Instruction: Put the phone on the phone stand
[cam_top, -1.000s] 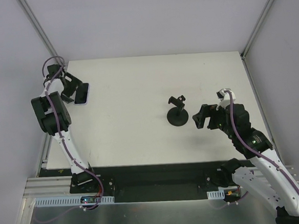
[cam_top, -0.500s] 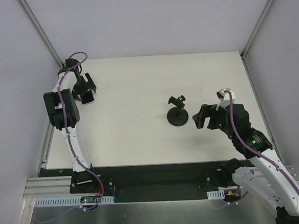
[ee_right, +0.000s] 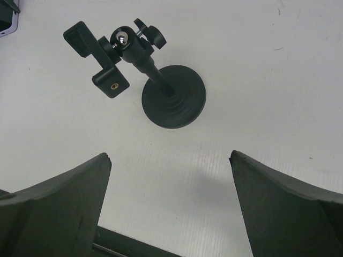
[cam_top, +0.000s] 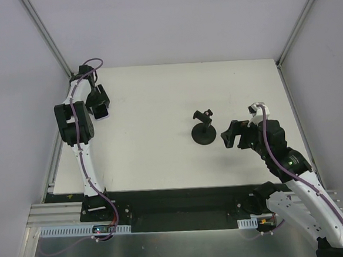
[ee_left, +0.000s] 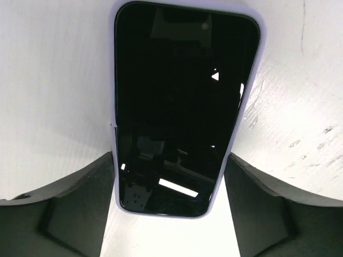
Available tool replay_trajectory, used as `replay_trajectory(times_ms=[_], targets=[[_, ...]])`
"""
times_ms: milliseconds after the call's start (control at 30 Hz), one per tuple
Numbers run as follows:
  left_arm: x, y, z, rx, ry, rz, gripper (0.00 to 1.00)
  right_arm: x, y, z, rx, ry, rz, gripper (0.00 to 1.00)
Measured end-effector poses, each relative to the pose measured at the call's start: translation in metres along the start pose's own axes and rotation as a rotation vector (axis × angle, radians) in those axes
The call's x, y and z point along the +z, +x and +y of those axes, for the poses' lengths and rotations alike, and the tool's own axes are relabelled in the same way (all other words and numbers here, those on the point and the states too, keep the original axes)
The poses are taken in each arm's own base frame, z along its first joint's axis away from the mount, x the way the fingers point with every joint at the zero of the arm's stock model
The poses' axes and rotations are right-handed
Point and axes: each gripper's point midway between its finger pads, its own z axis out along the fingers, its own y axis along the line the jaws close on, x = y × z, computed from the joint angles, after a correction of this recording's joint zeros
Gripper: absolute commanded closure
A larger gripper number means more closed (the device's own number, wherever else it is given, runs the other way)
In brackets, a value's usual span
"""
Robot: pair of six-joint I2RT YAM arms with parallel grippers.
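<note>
Phone (ee_left: 182, 96), left pincer (ee_left: 169, 156) now astride it — jaws narrowing, right pincer (ee_right: 170, 158) unmoved

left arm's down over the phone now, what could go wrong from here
1. The left jaws flank the phone near one end, not its middle, so it may tilt or slip when lifted off the table.
2. The stand stands unheld, the right jaws open short of it; pressing the phone into its small tilted clamp could tip it over.
</note>
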Motion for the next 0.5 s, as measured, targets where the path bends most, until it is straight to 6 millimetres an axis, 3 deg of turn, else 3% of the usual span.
replay_trajectory(times_ms=[133,200,333,433,467,500], targets=[[0.000,0.002,-0.002,0.006,-0.004,0.001,0.49,0.000,0.000,-0.001,-0.001,0.002,-0.002,0.04],[-0.002,0.006,-0.003,0.008,-0.010,-0.001,0.50,0.000,0.000,-0.001,-0.001,0.002,-0.002,0.04],[-0.009,0.033,-0.006,0.012,-0.024,0.016,0.50,0.002,0.000,0.000,-0.001,0.000,-0.008,0.04],[-0.021,0.071,-0.013,0.013,-0.036,0.043,0.40,0.003,0.001,-0.001,0.000,0.001,-0.006,0.04],[-0.025,0.083,-0.014,0.015,-0.040,0.050,0.26,0.004,0.002,-0.001,-0.001,0.001,-0.005,0.04],[-0.029,0.095,-0.015,0.013,-0.040,0.061,0.21,0.004,0.003,-0.002,-0.001,0.003,-0.003,0.04]])
